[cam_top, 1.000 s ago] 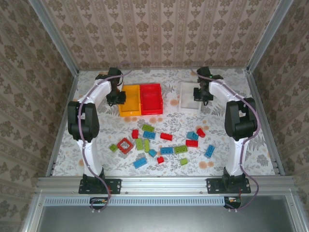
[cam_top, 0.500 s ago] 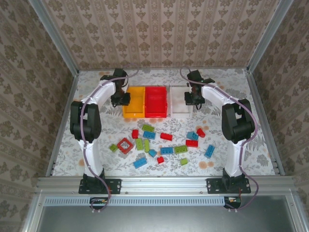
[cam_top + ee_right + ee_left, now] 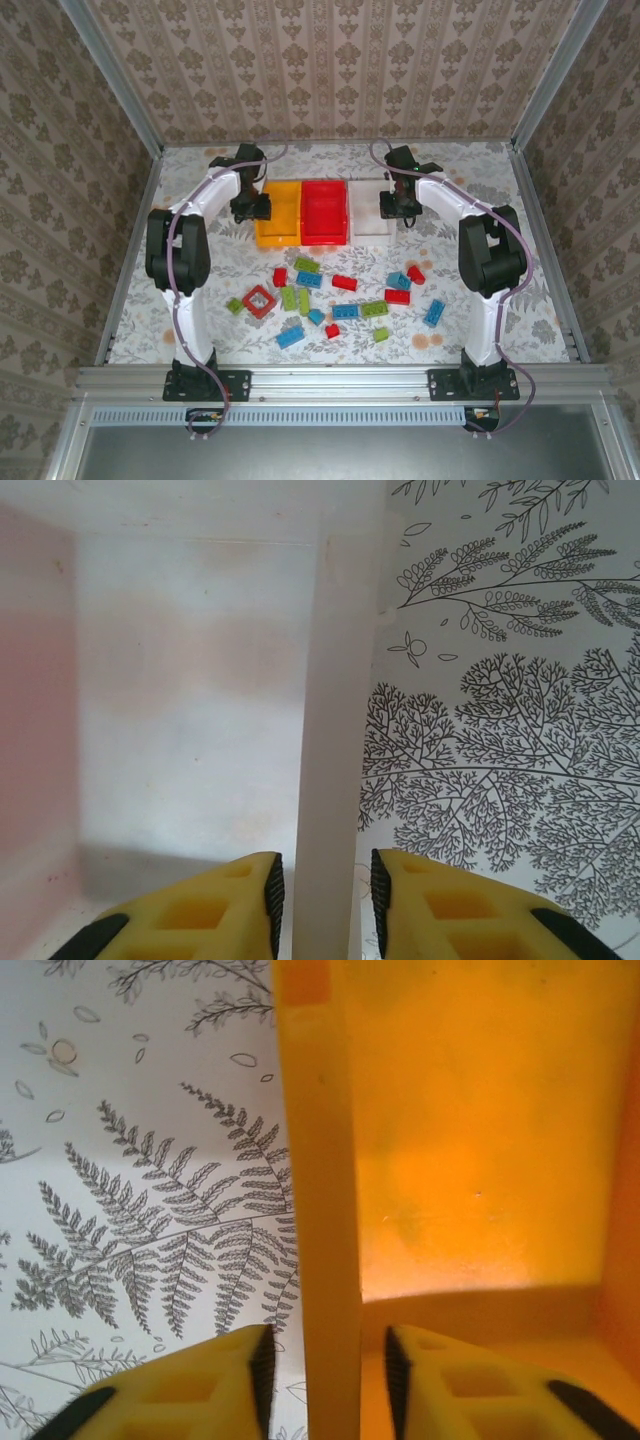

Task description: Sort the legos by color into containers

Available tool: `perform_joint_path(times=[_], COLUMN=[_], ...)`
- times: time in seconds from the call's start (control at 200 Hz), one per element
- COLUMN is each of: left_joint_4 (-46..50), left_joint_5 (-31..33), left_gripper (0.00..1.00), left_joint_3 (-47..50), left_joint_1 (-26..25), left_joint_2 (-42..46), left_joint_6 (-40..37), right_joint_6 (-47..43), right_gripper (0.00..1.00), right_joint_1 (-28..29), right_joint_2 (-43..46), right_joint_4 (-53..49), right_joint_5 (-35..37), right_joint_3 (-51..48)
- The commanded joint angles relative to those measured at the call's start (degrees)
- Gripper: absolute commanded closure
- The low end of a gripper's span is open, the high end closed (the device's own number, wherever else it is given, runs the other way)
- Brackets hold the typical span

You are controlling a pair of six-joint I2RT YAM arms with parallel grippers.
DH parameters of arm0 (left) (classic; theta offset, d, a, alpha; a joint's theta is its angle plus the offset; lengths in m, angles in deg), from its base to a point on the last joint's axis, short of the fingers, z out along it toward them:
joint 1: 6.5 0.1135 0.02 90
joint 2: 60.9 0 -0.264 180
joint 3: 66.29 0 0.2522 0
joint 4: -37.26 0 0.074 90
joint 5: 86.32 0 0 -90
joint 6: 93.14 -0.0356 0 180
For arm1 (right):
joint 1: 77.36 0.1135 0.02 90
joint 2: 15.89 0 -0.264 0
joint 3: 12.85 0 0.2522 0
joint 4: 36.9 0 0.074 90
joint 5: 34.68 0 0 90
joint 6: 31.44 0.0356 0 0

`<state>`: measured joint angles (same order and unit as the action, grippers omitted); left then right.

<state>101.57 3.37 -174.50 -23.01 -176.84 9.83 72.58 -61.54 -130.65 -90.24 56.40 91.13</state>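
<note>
Currently the left gripper (image 3: 325, 1360) straddles the left wall of the yellow-orange bin (image 3: 277, 215), one finger inside and one outside. The jaws stand slightly wider than the wall, w/ a sliver of gap each side, so it is not clamped. The right gripper (image 3: 325, 875) sits the same way astride the right wall of the white bin (image 3: 369, 208). Neither carries a brick.

The red bin (image 3: 323, 208) sits between those two. All 3 are in a row at far centre, side by side, w/ no contents seen.

The legos (image 3: 309, 279) lie scattered near-centre on the table (image 3: 535, 290), between the arms and well apart from the bins. The red frame piece (image 3: 259, 300) is at the left of the spread.

Handling, by judgement:
- The bricks look light, rigid and smooth-sided, so likely slippery under the pads.
- Take each from above across its two long flat sides, not over the studs.
- Take the frame by one rail, w/ one finger down through the opening.
- Several bricks at centre lie close or touching, so a neighbour may get nudged.
- The bins also look light and may slide if bumped.
</note>
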Motion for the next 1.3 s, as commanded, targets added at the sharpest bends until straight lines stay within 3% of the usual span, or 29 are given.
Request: perform_joint_path(times=[0.0, 0.19, 0.405, 0.66, 0.87, 1.025, 1.295], left_joint_4=[0.3, 0.7, -1.0, -9.9, -6.2, -0.5, 11.7], left_joint_5=[1.0, 1.2, -0.6, -6.0, -4.1, -1.6, 2.4], left_gripper=[0.57, 0.46, 0.42, 0.30, 0.29, 0.32, 0.38], left_joint_3=[0.2, -0.1, 2.9, 20.1, 32.2, 39.3, 44.8], left_joint_1=[0.0, 0.0, -0.1, -3.9, -7.5, -8.2, -8.7], left_joint_2=[3.6, 6.9, 14.5, 34.6, 50.9, 62.5, 77.7], left_joint_6=[2.0, 4.0, 8.4, 15.6, 21.8, 28.3, 36.2], right_joint_6=[1.2, 3.2, 3.3, -4.5, -5.5, -5.6, -4.4], right_gripper=[0.63, 0.58, 0.54, 0.45, 0.43, 0.44, 0.50], right_joint_1=[0.3, 0.2, 1.3, 10.9, 19.0, 26.1, 38.3], right_joint_2=[4.6, 8.4, 17.4, 31.2, 37.5, 35.5, 19.0], right_joint_4=[-2.5, -3.2, -1.6, 5.9, 8.4, 11.6, 14.7], right_joint_5=[0.6, 1.6, 0.7, -7.1, -9.6, -10.9, -12.9], right_joint_3=[1.1, -0.2, -4.1, -19.1, -26.8, -27.4, -16.8])
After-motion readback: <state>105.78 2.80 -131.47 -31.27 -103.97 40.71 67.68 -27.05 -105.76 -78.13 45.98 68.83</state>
